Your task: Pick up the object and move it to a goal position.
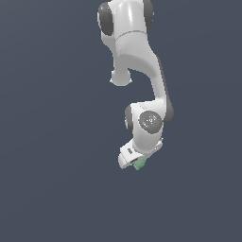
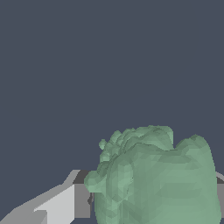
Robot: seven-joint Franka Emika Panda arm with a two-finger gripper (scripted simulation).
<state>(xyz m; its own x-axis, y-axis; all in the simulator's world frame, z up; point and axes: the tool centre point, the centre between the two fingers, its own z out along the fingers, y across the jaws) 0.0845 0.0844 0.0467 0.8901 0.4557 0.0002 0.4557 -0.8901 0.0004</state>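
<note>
The object (image 1: 139,164) is a small pale-green lumpy chunk that peeks out from under the white arm's hand in the exterior view. In the wrist view the object (image 2: 153,179) fills much of the picture, right up against the camera, between the grey fingers (image 2: 65,203). My gripper (image 1: 136,163) is shut on it. Most of the object is hidden by the hand in the exterior view. The fingertips themselves show at the object's left and right sides.
A plain dark blue-grey surface (image 1: 47,142) lies all around. The white arm (image 1: 137,61) comes down from the exterior view's top. No other objects show.
</note>
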